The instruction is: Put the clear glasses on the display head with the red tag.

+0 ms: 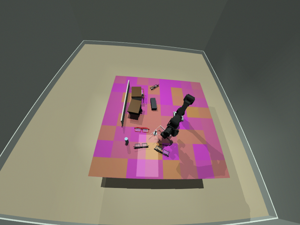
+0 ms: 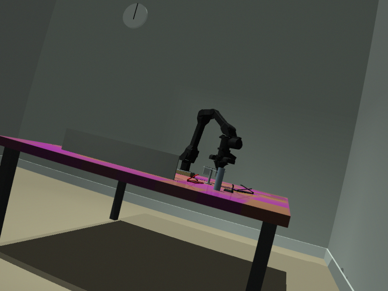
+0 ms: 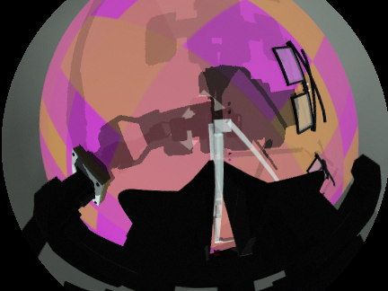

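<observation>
Patchwork table of pink, magenta and orange (image 1: 108, 167) (image 2: 150, 184) (image 3: 112, 40): clear glasses are in the gripper, away from both heads

Dark grey-green walls (image 1: 145, 19) (image 2: 250, 62) stand around the table. The black arm (image 1: 179, 115) (image 2: 199, 131) bends over, and its gripper (image 1: 166, 135) (image 2: 220, 166) (image 3: 218, 168) points down. It is clenched on the clear glasses (image 1: 160, 125) (image 2: 206, 170) (image 3: 218, 154), whose pale frame passes between the fingers in the wrist view. A slim stand (image 1: 155, 133) (image 2: 210, 177) is very near the glasses; if they touch it, I cannot tell.

Two brown-topped heads (image 1: 136, 91) (image 1: 134, 106) are beside an upright panel (image 1: 125, 101) (image 2: 122, 153), well apart from the gripper. At the farther head there is a dark-rimmed pair (image 1: 143, 90). Which head has the red tag, I cannot tell.

Red glasses (image 1: 141, 128) (image 2: 195, 181) lie between the heads and one black-rimmed pair (image 1: 141, 146). Another dark pair (image 1: 161, 151) (image 3: 296, 84) lies near the gripper. A blue-grey cylinder (image 1: 126, 139) (image 2: 219, 179) stands upright near the red glasses, and a dark oblong block (image 1: 153, 103) lies near the heads.
</observation>
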Controlling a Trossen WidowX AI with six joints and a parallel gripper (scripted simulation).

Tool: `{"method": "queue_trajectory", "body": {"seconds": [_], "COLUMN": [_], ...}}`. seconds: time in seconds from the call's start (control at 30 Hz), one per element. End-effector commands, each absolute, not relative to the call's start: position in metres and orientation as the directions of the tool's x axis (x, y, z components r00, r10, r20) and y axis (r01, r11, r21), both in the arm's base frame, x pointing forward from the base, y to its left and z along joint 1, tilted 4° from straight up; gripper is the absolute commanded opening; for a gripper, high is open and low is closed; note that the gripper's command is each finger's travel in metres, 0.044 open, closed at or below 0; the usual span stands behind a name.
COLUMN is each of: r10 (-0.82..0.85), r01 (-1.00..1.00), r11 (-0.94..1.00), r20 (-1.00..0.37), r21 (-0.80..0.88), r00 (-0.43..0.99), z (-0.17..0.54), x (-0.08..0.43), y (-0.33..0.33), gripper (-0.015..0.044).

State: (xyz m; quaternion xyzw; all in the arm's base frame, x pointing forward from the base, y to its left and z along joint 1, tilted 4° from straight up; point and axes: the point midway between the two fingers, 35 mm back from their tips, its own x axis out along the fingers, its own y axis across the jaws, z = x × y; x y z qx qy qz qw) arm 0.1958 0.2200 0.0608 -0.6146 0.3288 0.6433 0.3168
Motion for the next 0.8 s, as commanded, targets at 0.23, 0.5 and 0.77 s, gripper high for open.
{"method": "queue_trajectory", "body": {"seconds": [0.23,0.5,0.77], "r10": [0.005,0.004,0.004], "r01": [-0.81,-0.81,-0.834], "r11": [-0.586,-0.586,-0.55], "r20": [-0.999,-0.999,-0.999], "r21": [0.034,0.034,0.035], "r00": [-0.046,-0.045,-0.045], "z": [0.069,0.107,0.12], "x": [0.2,0.204,0.207], "y": [0.216,0.213,0.212], "gripper": [0.0,0.0,0.0]}}
